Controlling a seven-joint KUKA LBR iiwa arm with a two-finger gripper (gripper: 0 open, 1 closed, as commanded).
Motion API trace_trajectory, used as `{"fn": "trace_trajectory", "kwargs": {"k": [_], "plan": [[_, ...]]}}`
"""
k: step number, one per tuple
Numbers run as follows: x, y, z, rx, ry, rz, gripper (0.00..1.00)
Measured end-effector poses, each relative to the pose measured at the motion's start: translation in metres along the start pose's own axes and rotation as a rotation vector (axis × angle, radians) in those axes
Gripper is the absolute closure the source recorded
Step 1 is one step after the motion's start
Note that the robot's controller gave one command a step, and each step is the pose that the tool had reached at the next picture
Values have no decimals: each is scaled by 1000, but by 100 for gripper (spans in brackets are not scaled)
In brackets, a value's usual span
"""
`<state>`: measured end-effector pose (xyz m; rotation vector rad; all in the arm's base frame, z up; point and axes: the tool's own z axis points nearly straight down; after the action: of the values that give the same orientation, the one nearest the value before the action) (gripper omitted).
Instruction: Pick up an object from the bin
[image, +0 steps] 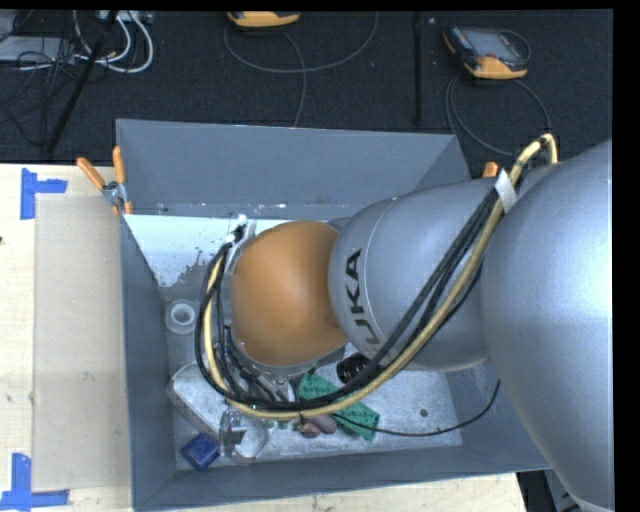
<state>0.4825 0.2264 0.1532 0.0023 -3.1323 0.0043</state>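
A large grey robot arm fills the right half of the frame and reaches leftward into a grey metal bin, which takes up the centre. At the arm's wrist a rounded orange cover sits over the middle of the bin, with black and yellow cables looping round its left side and underneath it.

Below the cover, toward the lower left of the bin floor, a metal part of the hand shows low down among the loose things. The cover and cables hide most of it, so I cannot tell how far open it is or whether it has hold of anything.

Nearest the hand are a pale silvery packet, just to its upper left, and a small blue block, just to its lower left. A crumpled green thing lies to the right, under the arm. A small clear ring sits apart, higher on the left.

The step in hand looks like the descent onto a thing. The next move likely calls for closing on whichever lies beneath, then lifting straight up, clear of the neighbours.
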Motion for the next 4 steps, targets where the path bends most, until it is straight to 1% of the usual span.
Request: {"fn": "trace_trajectory", "kwargs": {"k": [1,2,3,4], "plan": [[4,11,77,-5,-17,-166,0],[6,10,77,-2,-9,-164,100],[4,11,76,-5,-18,-162,0],[-90,15,11,-1,-17,-410,0]]}}
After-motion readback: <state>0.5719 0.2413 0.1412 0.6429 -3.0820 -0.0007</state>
